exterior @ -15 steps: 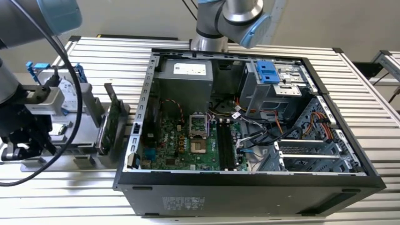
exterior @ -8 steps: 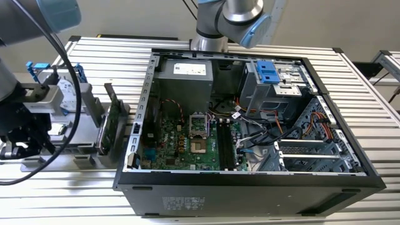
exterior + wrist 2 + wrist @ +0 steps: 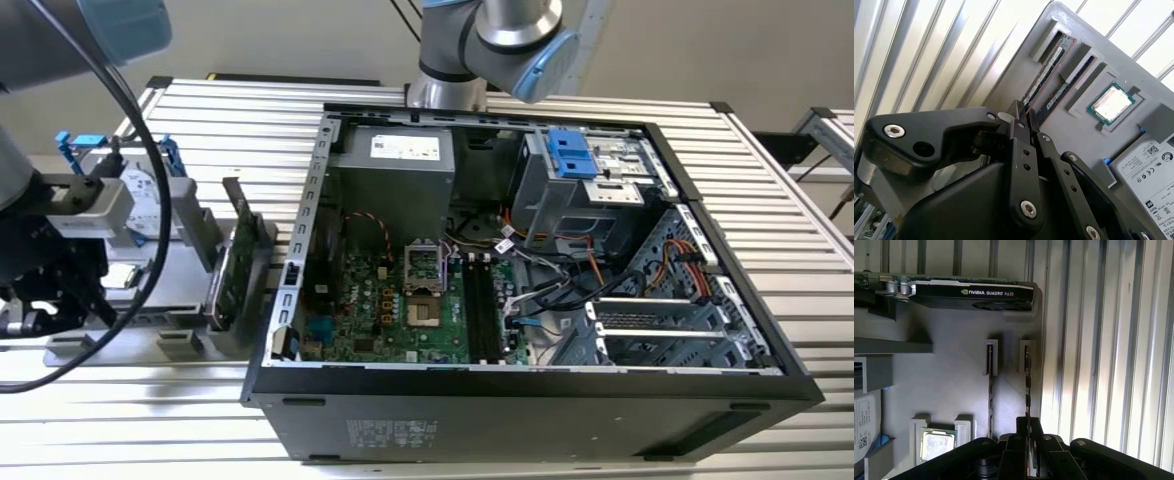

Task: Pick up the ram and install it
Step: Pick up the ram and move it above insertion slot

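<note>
The ram stands on edge in the outer slot of a grey holder, at the holder's edge beside the slatted table. In the second wrist view the ram runs down to my black fingertips. My gripper straddles one end of the stick, its fingers nearly together and shut on it, while the stick still sits in its slot. In the exterior view the gripper hangs over the holder at that view's left, well away from the computer case.
A second memory stick stands in the neighbouring slot. The holder also carries a processor chip, a green expansion card and a hard drive. The open case shows its motherboard with memory slots. A second arm's base stands behind the case.
</note>
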`<state>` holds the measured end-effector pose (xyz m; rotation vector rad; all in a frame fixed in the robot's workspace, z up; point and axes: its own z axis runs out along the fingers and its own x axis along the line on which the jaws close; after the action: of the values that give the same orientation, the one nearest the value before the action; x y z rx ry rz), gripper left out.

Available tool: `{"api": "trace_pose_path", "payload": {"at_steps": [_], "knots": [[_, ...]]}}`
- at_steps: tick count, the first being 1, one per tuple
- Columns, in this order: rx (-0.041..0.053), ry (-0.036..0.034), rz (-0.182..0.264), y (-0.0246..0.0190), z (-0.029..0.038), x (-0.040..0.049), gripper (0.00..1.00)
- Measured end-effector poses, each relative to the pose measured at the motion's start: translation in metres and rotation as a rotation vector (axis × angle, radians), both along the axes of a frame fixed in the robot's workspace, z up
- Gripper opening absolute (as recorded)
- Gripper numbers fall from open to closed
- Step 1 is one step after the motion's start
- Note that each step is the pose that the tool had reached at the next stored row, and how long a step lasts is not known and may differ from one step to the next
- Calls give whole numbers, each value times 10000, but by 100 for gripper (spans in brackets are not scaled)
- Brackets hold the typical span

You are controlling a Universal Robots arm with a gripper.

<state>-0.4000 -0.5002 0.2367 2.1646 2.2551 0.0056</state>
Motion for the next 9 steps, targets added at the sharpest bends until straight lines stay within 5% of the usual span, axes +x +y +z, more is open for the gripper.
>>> {"api": "trace_pose_path", "payload": {"at_steps": [9], "knots": [[0,0,0,0,39,0,0]]}}
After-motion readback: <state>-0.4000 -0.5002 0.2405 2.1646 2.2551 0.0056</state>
